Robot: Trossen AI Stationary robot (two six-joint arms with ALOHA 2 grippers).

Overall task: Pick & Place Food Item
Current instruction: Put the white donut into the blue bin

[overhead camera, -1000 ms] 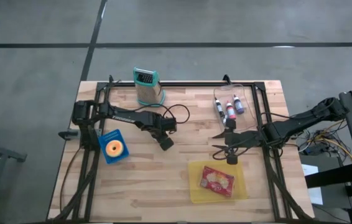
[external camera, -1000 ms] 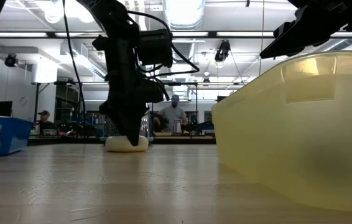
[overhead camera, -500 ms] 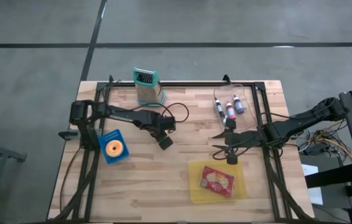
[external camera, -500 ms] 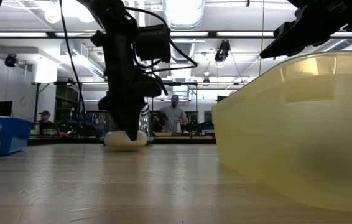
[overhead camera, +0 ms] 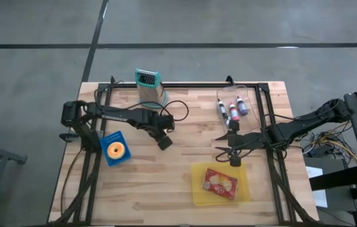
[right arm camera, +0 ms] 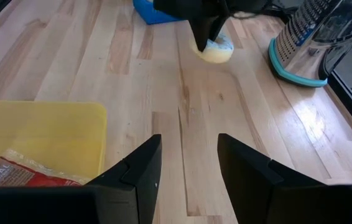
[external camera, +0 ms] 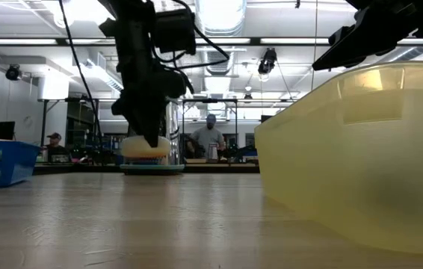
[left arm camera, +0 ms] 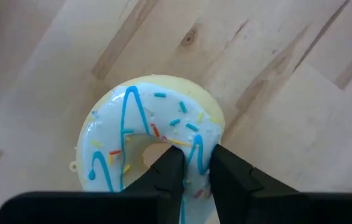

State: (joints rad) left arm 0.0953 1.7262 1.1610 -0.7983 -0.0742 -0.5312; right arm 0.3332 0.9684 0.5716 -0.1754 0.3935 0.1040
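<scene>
A pale doughnut (left arm camera: 148,140) with blue icing and coloured sprinkles hangs a little above the wooden table, also visible in the low view (external camera: 146,147) and the right wrist view (right arm camera: 215,50). My left gripper (overhead camera: 164,142) is shut on it at mid-table, left of centre, and hides it from above. My right gripper (right arm camera: 188,146) stands open over the table's right half, just beyond the yellow tray (overhead camera: 197,189), with nothing between its fingers. My left gripper has one finger (left arm camera: 166,174) in the doughnut's hole and the other (left arm camera: 229,177) outside the ring, pinching the ring's iced side (left arm camera: 196,149) between them. The fingers come from above, pointing steeply down. The doughnut hangs about level, icing up, clear of the table.
A blue basket (overhead camera: 111,137) holding an orange-iced doughnut sits near the left edge. A metal grater (overhead camera: 149,88) with a teal base stands at the back. A clear container of bottles (overhead camera: 234,107) is at the back right. The yellow tray holds a red packet (overhead camera: 221,182).
My left gripper has risen and gone slightly toward the table's left edge, staying shut on the doughnut. The doughnut, which rested on the table, is now lifted clear of it and stays level.
</scene>
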